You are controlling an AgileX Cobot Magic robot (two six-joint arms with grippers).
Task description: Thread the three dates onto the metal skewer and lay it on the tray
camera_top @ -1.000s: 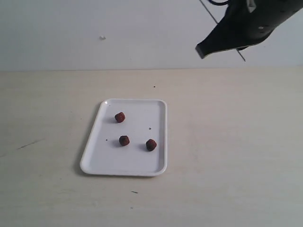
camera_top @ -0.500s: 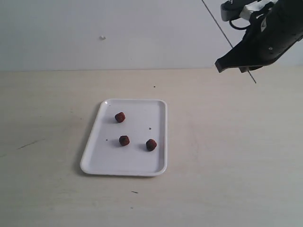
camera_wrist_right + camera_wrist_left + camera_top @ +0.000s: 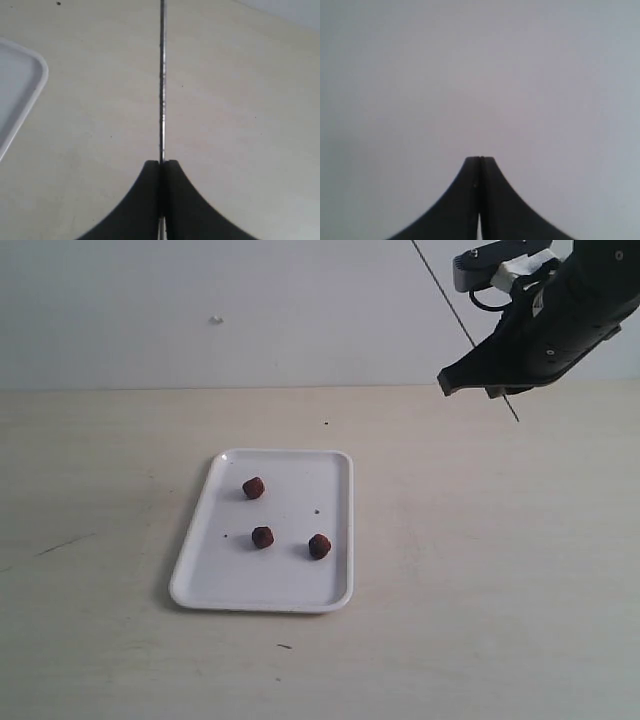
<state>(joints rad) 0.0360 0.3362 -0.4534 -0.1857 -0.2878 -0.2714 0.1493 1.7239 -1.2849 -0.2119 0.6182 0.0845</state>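
The white tray (image 3: pixel 300 490) lies on the table left of centre, and one corner of it (image 3: pixel 15 85) shows in the right wrist view. Three dates (image 3: pixel 253 487) (image 3: pixel 262 537) (image 3: pixel 319 546) sit apart on the tray. My right gripper (image 3: pixel 447 383) (image 3: pixel 161 162) hovers high at the back right, well clear of the tray. It is shut on the metal skewer (image 3: pixel 440 288) (image 3: pixel 162 75), which slants across it, up-left to down-right. My left gripper (image 3: pixel 480 159) is shut with nothing in it, faces a blank grey surface, and is out of the exterior view.
A pale wooden table (image 3: pixel 480 570) meets a white wall (image 3: pixel 200 300) at the back. A dark scratch (image 3: pixel 60 545) marks the table at the left, and small specks (image 3: pixel 326 423) dot it behind the tray.
My right gripper, holding the skewer, has dropped lower and shifted right, then eased back left a little. The dates and tray have not moved.
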